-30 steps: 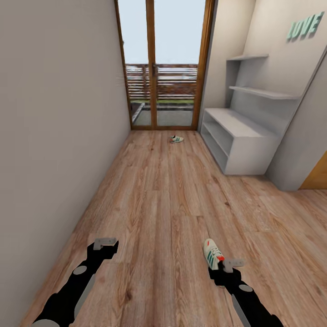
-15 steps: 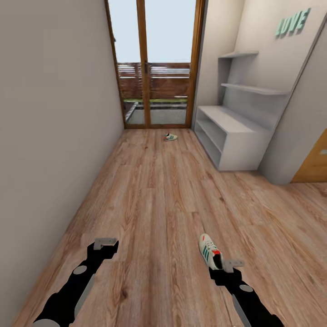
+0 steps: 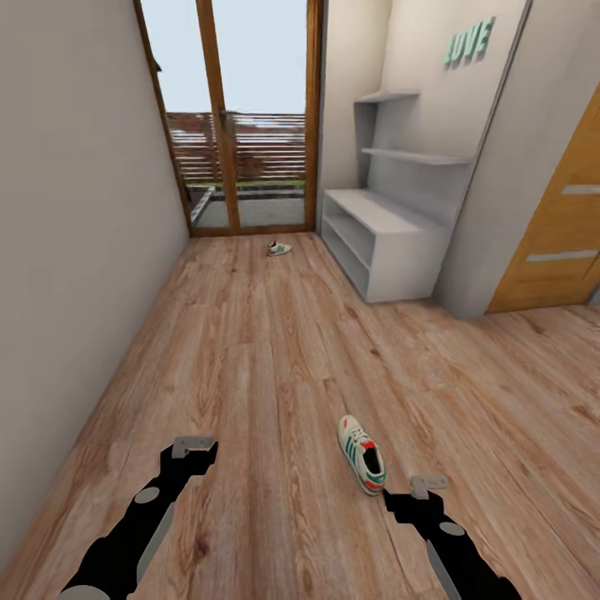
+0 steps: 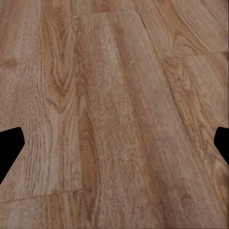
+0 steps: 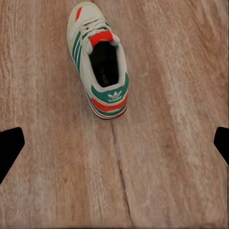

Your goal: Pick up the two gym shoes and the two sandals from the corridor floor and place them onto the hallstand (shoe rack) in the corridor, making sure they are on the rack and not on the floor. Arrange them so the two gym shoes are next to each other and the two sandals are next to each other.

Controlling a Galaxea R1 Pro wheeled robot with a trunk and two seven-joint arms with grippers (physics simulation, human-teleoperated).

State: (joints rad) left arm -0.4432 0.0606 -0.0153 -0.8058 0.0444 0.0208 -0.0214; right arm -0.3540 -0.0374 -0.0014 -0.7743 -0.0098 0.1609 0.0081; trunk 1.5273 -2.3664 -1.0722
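Near gym shoe [image 3: 362, 453]: lay upright on the corridor floor [image 3: 275, 350], heel toward the right hand [image 3: 427, 483], just beside it.
Far gym shoe [image 3: 278, 248]: sat by the glass door [image 3: 242, 125], near the hallstand [image 3: 379, 242].
Right hand: fingers spread wide, empty, above the planks.
Left hand [image 3: 192, 443]: spread too, holding nothing.
Advice: judged best to advance over the heel collar, straddle the sides, then close.
Sandals: unseen.
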